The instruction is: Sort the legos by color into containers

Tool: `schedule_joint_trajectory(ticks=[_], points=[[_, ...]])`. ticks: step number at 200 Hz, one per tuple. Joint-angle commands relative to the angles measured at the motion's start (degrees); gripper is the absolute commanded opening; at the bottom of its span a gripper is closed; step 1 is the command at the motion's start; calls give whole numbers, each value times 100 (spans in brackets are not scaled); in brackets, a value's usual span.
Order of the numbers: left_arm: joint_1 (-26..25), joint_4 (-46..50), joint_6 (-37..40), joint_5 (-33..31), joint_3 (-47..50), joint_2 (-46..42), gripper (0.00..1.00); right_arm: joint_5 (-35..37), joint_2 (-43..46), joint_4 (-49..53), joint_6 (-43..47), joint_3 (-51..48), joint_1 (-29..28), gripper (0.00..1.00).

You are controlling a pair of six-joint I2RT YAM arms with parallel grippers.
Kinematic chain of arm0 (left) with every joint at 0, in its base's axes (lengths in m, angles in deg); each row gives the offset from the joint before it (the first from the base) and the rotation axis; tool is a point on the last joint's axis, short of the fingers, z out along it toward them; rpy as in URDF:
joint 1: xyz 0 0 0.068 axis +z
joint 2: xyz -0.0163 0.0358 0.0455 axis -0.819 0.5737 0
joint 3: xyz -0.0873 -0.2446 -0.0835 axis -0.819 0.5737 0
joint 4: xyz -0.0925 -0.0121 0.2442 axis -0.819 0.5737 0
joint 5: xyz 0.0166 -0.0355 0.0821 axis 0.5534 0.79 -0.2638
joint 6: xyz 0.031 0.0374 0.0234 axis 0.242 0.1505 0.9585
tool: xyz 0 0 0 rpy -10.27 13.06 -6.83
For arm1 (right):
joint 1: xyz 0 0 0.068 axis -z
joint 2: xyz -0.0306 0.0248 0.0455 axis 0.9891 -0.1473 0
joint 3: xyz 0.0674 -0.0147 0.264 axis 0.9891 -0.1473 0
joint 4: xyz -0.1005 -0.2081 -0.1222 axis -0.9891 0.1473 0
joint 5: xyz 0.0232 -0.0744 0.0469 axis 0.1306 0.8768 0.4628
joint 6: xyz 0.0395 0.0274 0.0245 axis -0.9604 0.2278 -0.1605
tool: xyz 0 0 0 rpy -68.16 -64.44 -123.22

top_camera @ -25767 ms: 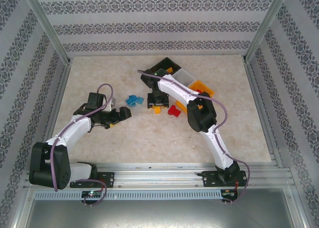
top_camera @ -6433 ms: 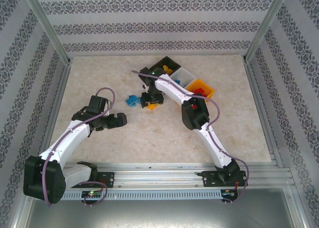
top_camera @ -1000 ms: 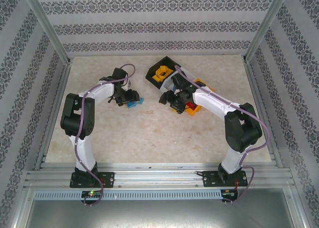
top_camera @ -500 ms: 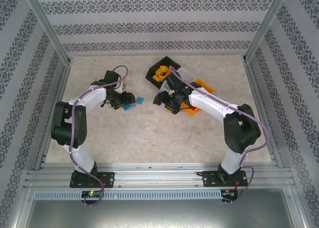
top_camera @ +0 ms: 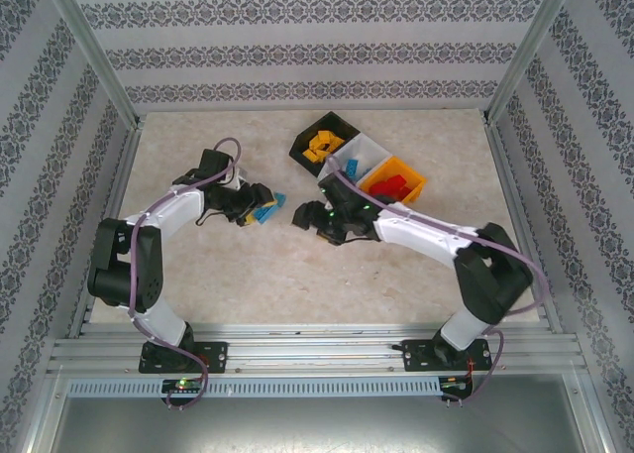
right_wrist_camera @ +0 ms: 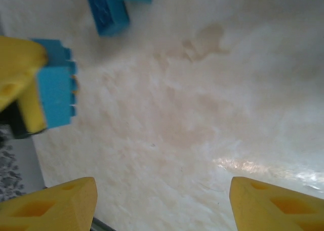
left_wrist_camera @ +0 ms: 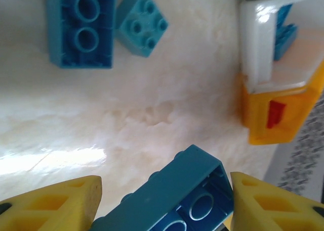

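Blue bricks outside the bins: three.
- One held blue brick (left_wrist_camera: 172, 200) sits between the yellow fingers of the left gripper (left_wrist_camera: 164, 190), which is clamped on it. It lies over the table (top_camera: 198, 265), left of the bin row.
- One large blue brick (left_wrist_camera: 81, 26) lies studs-down on the table.
- One small blue brick (left_wrist_camera: 143, 22) lies touching or just beside the large one.

Containers: three, in a diagonal row.
- The black bin (top_camera: 302, 151) holds yellow bricks (top_camera: 319, 141); their count cannot be told.
- The white bin (top_camera: 374, 148) holds at least one blue brick (top_camera: 351, 165).
- The orange bin (top_camera: 414, 185) holds red bricks (top_camera: 393, 183); their count cannot be told.

The right gripper (right_wrist_camera: 162, 195) hangs over bare table near the white bin. Its jaws stand apart with nothing between them, facing the left gripper.
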Motion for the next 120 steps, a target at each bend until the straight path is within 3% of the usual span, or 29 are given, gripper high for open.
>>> schedule_joint_trajectory(ticks=[1,49,120], points=[[28,-1083,-1122,297,83,-37,39,792,844,56,-89,-193,293,70],[-327,-2510,-2493,157,-227,601,39,1090,2253,360,-615,-1367,1043,71],[-1098,-3159,-3229,7,-1717,2041,40,922,3365,1019,-1068,-2310,1325,71]])
